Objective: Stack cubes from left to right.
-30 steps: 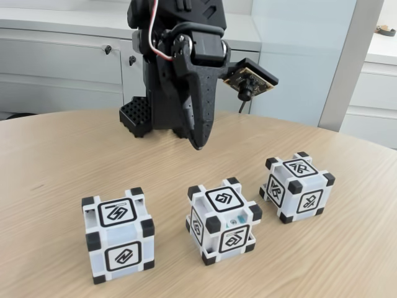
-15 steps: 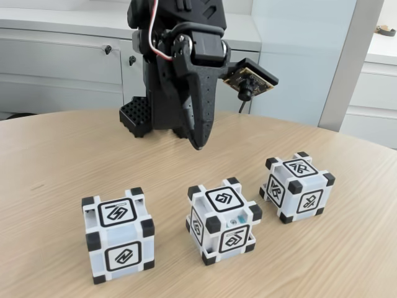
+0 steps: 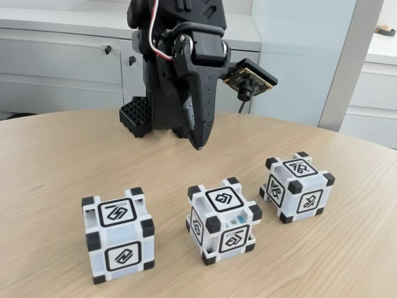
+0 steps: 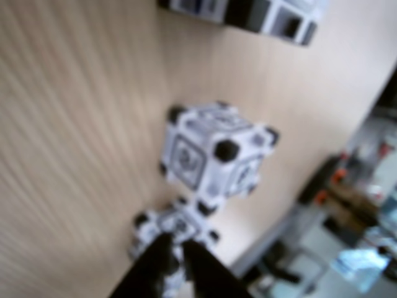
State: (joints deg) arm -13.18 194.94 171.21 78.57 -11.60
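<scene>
Three white cubes with black corners stand apart in a row on the wooden table in the fixed view: the left cube (image 3: 118, 234), the middle cube (image 3: 223, 218) and the right cube (image 3: 298, 186). My black gripper (image 3: 198, 146) hangs tip-down above the table behind the middle cube, shut and holding nothing. The blurred wrist view shows the gripper (image 4: 177, 257) at the bottom edge, one cube (image 4: 213, 154) in the centre, another cube (image 4: 162, 231) partly behind the fingertips, and a third cube (image 4: 257, 13) cut off at the top.
The arm's black base (image 3: 138, 117) stands at the back of the round table (image 3: 56, 161). White cabinets (image 3: 62, 62) and a pale wall panel lie behind it. The table edge curves away at the right.
</scene>
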